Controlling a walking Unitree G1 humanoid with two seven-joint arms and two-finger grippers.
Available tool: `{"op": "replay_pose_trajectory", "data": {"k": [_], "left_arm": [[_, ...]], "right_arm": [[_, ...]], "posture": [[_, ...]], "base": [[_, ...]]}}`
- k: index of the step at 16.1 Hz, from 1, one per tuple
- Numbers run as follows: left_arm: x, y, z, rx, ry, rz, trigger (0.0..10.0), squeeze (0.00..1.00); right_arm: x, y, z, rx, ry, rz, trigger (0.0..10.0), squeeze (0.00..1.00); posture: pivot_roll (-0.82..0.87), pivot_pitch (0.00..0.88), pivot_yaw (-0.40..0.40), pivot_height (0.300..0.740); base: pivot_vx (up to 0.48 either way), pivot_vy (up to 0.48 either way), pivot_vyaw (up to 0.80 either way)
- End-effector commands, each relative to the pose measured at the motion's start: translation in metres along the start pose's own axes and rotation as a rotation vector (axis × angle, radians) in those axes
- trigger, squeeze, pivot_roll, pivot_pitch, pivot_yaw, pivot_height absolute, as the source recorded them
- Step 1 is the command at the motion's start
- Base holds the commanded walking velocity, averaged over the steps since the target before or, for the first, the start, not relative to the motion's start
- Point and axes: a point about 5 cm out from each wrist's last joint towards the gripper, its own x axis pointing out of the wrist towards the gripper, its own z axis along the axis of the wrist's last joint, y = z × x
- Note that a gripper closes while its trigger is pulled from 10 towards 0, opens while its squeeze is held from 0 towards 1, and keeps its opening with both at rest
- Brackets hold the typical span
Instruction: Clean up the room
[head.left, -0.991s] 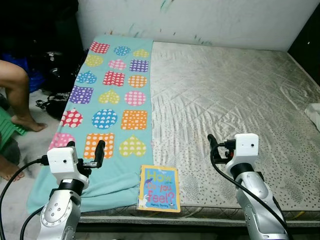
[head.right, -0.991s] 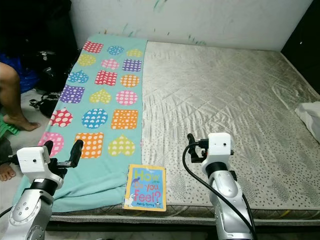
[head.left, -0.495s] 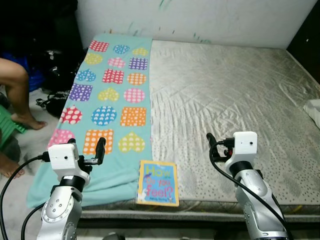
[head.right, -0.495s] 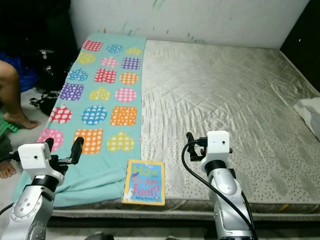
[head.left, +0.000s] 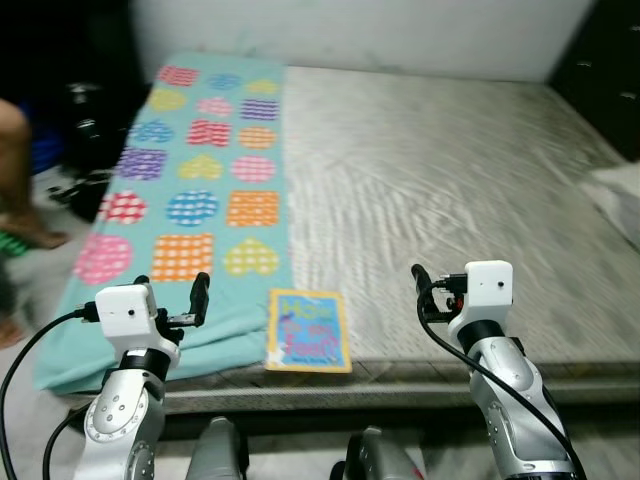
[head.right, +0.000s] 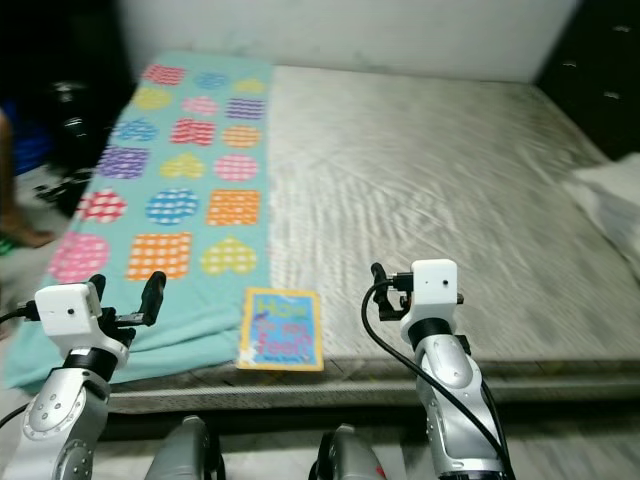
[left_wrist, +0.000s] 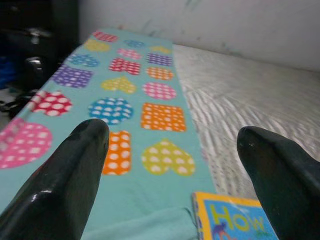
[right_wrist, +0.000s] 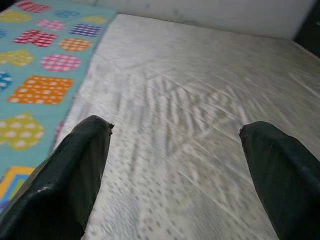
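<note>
A children's book (head.left: 308, 330) with a yellow-edged blue cover lies flat at the near edge of the mattress (head.left: 450, 190), beside a teal blanket (head.left: 190, 190) printed with dotted hearts and squares. My left gripper (left_wrist: 172, 132) is open and empty; it hovers over the blanket's near end, left of the book (left_wrist: 235, 220). Over the bare mattress to the right of the book, my right gripper (right_wrist: 175, 127) is also open and empty. Both eye views are blurred.
A white cloth (head.right: 610, 195) lies at the mattress's right edge. A person's leg (head.left: 12, 170) and dark bags (head.left: 85, 110) are on the floor to the left. A white wall runs behind the bed. Grey parts of my body (head.left: 375, 460) show below the bed edge.
The whole picture has shifted and blurred, so the camera moved; more of the floor in front of the bed shows. Book and blanket keep their places; both open grippers have moved down and sideways a little.
</note>
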Motion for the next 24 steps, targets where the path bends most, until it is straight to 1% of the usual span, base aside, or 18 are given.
{"op": "replay_pose_trajectory", "data": {"k": [1, 4, 5, 9, 18, 24], "left_arm": [[0.0009, -0.0035, 0.0050, 0.004, -0.015, -0.009, 10.0, 0.00], [0.0003, -0.0035, 0.0054, -0.004, -0.014, -0.002, 10.0, 0.00], [0.0003, -0.0030, 0.0061, -0.009, -0.017, 0.005, 10.0, 0.00], [-0.0007, -0.0018, 0.0064, -0.032, -0.016, 0.018, 10.0, 0.00], [-0.0020, 0.0000, 0.0086, -0.043, -0.025, 0.026, 10.0, 0.00], [-0.0020, -0.0019, 0.0094, -0.051, -0.025, 0.007, 10.0, 0.00]], "right_arm": [[-0.0012, -0.0037, 0.0025, -0.013, 0.000, -0.006, 10.0, 0.00], [-0.0021, -0.0043, 0.0022, -0.018, 0.004, -0.003, 10.0, 0.00], [-0.0023, -0.0043, 0.0021, -0.019, 0.005, -0.002, 10.0, 0.00], [-0.0029, -0.0046, 0.0020, -0.028, 0.010, 0.002, 10.0, 0.00], [-0.0021, -0.0026, 0.0014, -0.028, 0.014, 0.015, 10.0, 0.00], [-0.0016, -0.0018, 0.0018, -0.026, 0.011, 0.019, 10.0, 0.00]], "posture": [[-0.03, 0.126, -0.087, 0.639], [-0.03, 0.135, -0.090, 0.600], [-0.03, 0.138, -0.091, 0.596], [-0.03, 0.141, -0.093, 0.596], [-0.03, 0.141, -0.095, 0.596], [-0.03, 0.141, -0.095, 0.596]], "base": [[0.000, 0.000, 0.00], [0.000, 0.000, 0.00], [0.000, 0.000, 0.00], [0.000, 0.000, 0.00], [0.000, 0.000, 0.00], [0.313, 0.000, 0.00]]}}
